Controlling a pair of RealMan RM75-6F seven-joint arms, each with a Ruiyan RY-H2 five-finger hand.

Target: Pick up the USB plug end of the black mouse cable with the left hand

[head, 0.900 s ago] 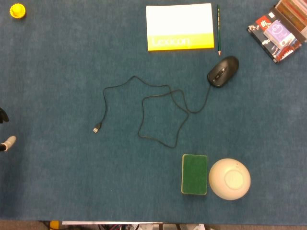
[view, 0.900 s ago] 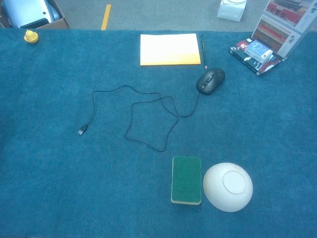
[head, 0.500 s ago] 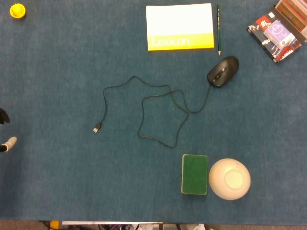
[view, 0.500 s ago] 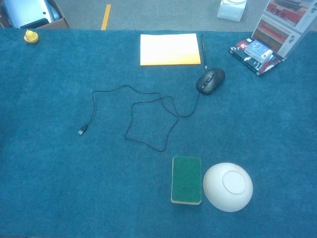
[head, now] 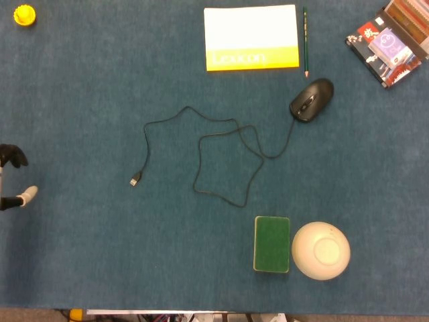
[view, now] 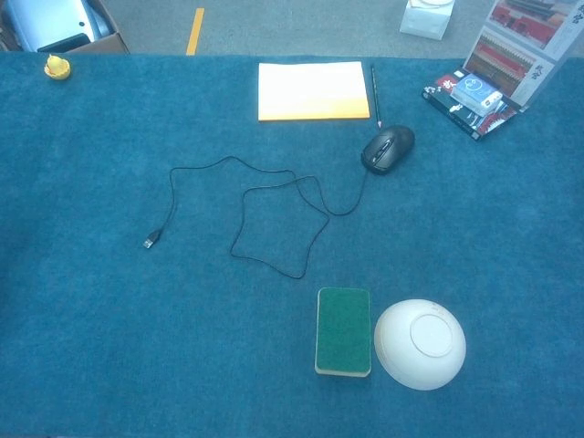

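Only the fingertips of the left hand (head: 13,178) show, spread and empty, well apart from the plug (head: 135,180), which could skid on the cloth (head: 80,100) if nudged sideways.

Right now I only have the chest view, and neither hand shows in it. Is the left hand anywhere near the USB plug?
Observer: The head view shows the left hand at the far left edge of the table, roughly level with the USB plug but well apart from it.
Operator: Is it holding anything?
Observer: No. Only two fingertips show, spread apart with nothing between them.
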